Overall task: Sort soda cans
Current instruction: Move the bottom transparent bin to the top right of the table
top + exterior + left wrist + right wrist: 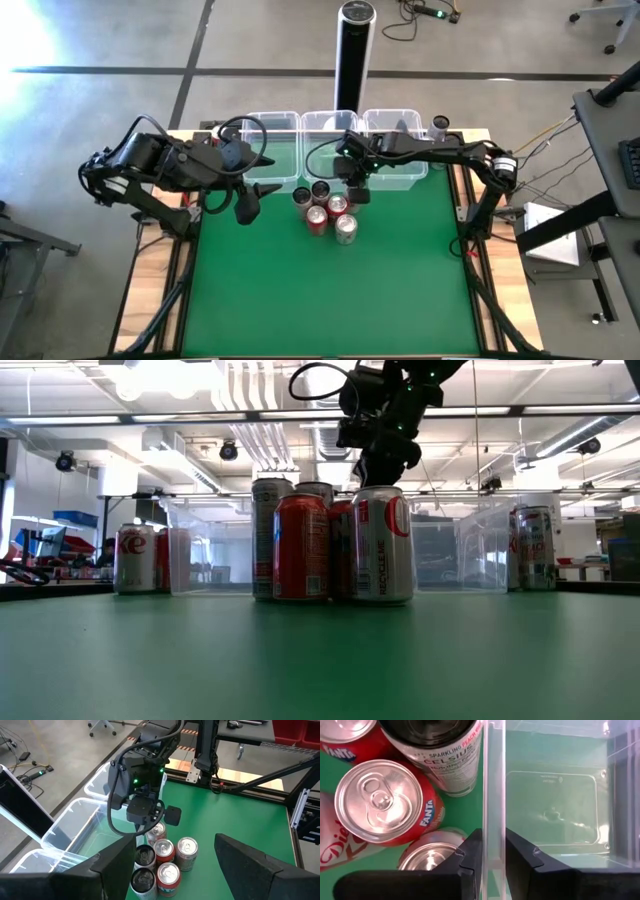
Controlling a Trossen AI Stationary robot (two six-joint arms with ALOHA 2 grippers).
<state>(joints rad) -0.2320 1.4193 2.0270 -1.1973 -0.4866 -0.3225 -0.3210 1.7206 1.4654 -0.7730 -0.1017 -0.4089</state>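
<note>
Several soda cans, red (316,218), dark (302,195) and silver-white (346,230), stand upright in a tight cluster on the green mat, just before the middle clear bin (330,122). My right gripper (357,192) hovers over the cluster's far right side, at the bin's near wall (494,795). Its fingers point down a narrow gap apart, one on each side of that wall's rim. A red Fanta can (380,802) and a Celsius can (440,755) stand beside it. My left gripper (250,200) is open, left of the cluster, with nothing between its fingers. My right gripper comes from above with its fingers (470,860) astride the rim of the clear bin's near wall (494,840). I cannot tell whether they touch the rim. My left gripper touches nothing.
Three clear bins (395,125) stand in a row along the table's far edge. Cans stand apart at the far left (135,558) and far right (533,548). A tall black-and-silver post (354,50) rises behind the bins. The green mat (330,300) lies bare toward the near edge.
</note>
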